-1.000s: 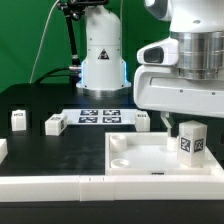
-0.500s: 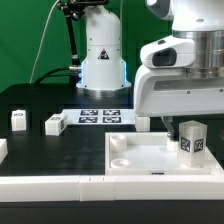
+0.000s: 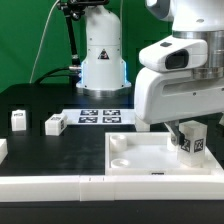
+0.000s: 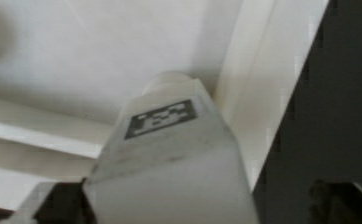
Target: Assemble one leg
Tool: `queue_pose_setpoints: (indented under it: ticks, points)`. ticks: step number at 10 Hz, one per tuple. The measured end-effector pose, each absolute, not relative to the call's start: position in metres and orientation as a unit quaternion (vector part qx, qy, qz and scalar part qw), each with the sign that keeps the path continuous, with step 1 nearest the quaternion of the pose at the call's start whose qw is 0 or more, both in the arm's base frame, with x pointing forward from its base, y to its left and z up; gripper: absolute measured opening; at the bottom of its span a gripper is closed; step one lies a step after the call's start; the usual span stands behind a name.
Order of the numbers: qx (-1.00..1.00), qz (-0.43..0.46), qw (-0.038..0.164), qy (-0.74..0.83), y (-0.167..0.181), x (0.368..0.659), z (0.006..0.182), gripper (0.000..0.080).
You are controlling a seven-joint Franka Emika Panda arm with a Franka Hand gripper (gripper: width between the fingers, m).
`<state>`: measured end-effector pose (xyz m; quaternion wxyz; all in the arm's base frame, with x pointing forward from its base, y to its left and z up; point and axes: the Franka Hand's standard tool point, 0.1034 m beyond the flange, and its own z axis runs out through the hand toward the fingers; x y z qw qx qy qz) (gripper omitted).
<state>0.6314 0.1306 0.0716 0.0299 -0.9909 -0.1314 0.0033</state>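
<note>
My gripper [image 3: 184, 132] is closing on the leg [image 3: 190, 142], a small white block with a black-and-white tag facing the camera. The leg is upright over the near right corner of the large white square tray [image 3: 130, 165]. I cannot tell whether the leg's foot touches the tray. In the wrist view the leg [image 4: 169, 160] runs out from between my fingers, tag up, above the tray's white floor [image 4: 89, 60] beside its raised rim. My fingertips show on either side of the leg.
Two more legs [image 3: 17, 118] [image 3: 54, 123] stand at the exterior view's left. Another [image 3: 143, 120] is behind the tray. The marker board [image 3: 98, 116] lies before the robot base [image 3: 103, 60]. A white bar [image 3: 50, 186] runs along the front.
The wrist has turned a little above the tray, and the leg has stayed in place between my fingers.
</note>
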Motion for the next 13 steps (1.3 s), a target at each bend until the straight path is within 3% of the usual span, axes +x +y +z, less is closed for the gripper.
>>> queue_pose_setpoints:
  ticks: [1, 2, 3, 8, 13]
  points:
    - [-0.991, 0.003, 0.030, -0.131, 0.1305, 0.6314, 0.0716, 0.0422]
    - [-0.991, 0.003, 0.029, -0.131, 0.1296, 0.6317, 0.0717, 0.0422]
    - [-0.991, 0.003, 0.028, -0.130, 0.1279, 0.6320, 0.0714, 0.0300]
    - [-0.996, 0.005, 0.029, -0.087, 0.1266, 0.6319, 0.0707, 0.0299]
    - [-0.977, 0.012, 0.023, 0.211, 0.1207, 0.6324, 0.0698, 0.0299]
